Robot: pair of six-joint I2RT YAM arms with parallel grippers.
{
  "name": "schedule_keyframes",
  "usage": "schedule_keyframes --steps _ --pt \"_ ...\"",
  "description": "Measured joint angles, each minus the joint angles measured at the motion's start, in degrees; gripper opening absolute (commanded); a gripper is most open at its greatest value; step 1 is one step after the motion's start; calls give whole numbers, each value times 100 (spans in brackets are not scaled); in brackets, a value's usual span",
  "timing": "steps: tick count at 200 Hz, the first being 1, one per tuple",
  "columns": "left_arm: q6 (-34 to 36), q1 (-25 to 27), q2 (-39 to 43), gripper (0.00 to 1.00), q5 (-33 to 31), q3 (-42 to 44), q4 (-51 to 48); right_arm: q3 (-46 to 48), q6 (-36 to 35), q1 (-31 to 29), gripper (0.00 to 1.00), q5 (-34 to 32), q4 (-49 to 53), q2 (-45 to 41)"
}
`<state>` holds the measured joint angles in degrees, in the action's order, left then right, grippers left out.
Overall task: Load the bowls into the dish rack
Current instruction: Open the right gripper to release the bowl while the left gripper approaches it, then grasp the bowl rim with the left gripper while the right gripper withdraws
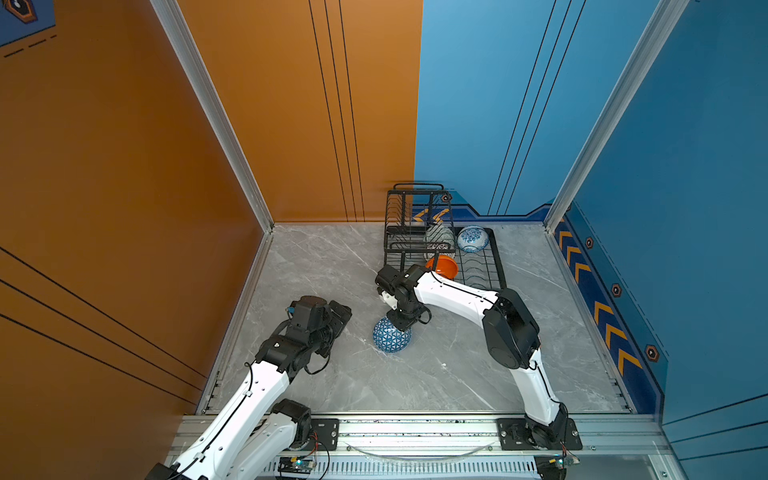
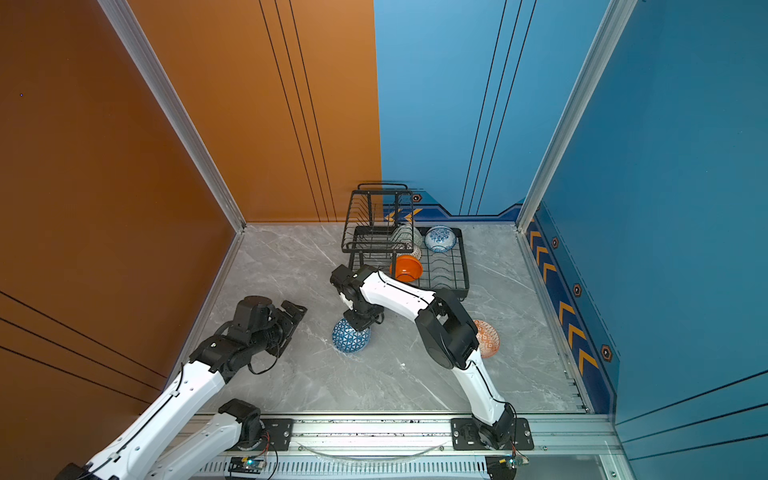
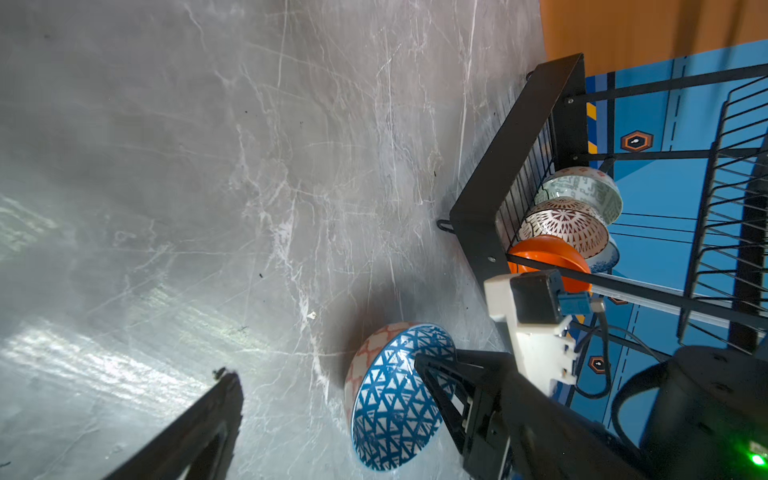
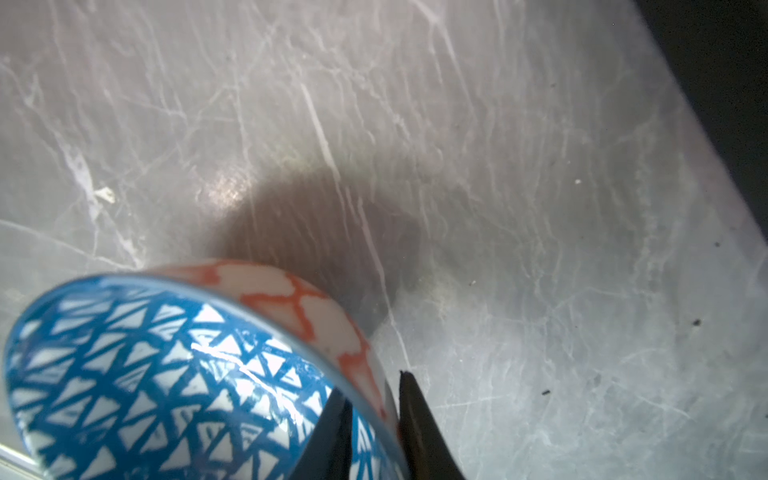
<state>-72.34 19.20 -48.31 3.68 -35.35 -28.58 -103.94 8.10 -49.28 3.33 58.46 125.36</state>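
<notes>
Blue triangle-patterned bowl (image 1: 390, 337) tilts on the tabletop (image 1: 316, 266) near the dish rack (image 1: 415, 249); our right end effector (image 4: 374, 395) straddles its rim, pinching or not we cannot tell; left end effector (image 1: 340, 316) spread wide.

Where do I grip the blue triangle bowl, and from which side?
Pinch the rim of the blue triangle bowl from above, one finger inside, one outside, on the side towards the dish rack. Its mouth faces up and the body looks too wide to span. The right gripper straddles that spot.
</notes>
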Motion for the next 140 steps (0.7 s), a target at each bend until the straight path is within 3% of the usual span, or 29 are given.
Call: schedule_keyframes --steps 89,121,140 --pt "894 304 -876 99 601 -111 -24 -264 -15 -20 77 -221 70 -68" --pt "1272 686 -1198 96 688 -343 -31 -262 -50 -33 96 -372 212 -557" --pt "1403 837 -1213 94 695 -354 -52 -262 -46 -35 100 -492 291 -968"
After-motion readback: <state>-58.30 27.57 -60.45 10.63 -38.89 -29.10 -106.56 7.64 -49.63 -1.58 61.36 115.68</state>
